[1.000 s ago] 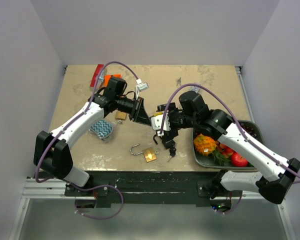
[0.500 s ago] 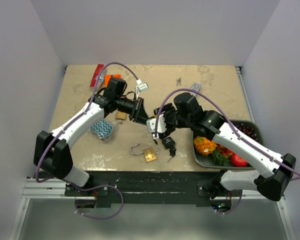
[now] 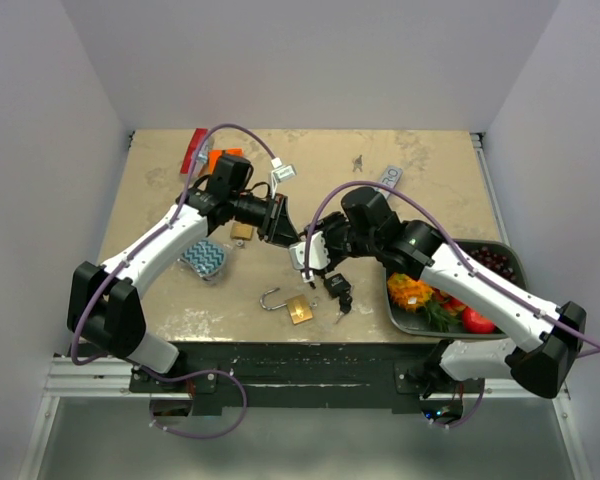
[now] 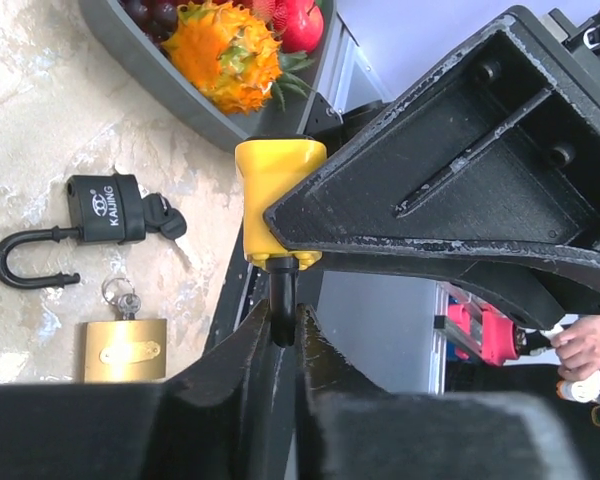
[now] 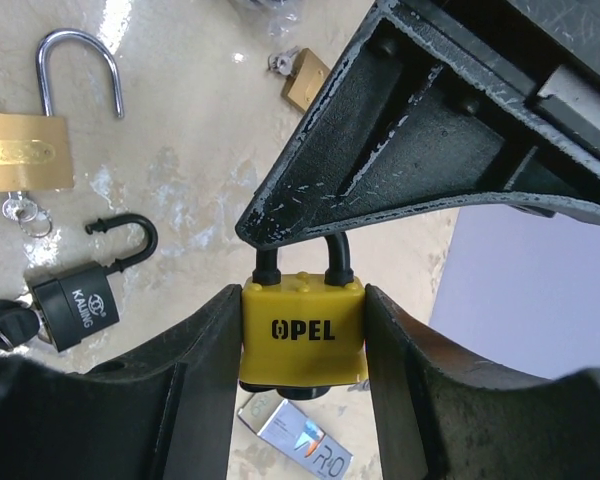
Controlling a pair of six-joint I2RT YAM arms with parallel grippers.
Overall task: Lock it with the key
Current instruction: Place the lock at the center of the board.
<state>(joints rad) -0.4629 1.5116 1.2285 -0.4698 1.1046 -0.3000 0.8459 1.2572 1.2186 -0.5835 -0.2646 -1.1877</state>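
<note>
2 grips now brace the yellow plastic-cased padlock (image 5: 302, 350) for keying: left gripper (image 4: 280, 325) pinches its black shackle (image 4: 281, 298), right gripper (image 5: 302, 300) has just clamped its sides.

The Kajing lock (image 3: 336, 285) is laid just left of the tray (image 4: 140, 42), the pouch (image 3: 203, 258) well left of it.
</note>
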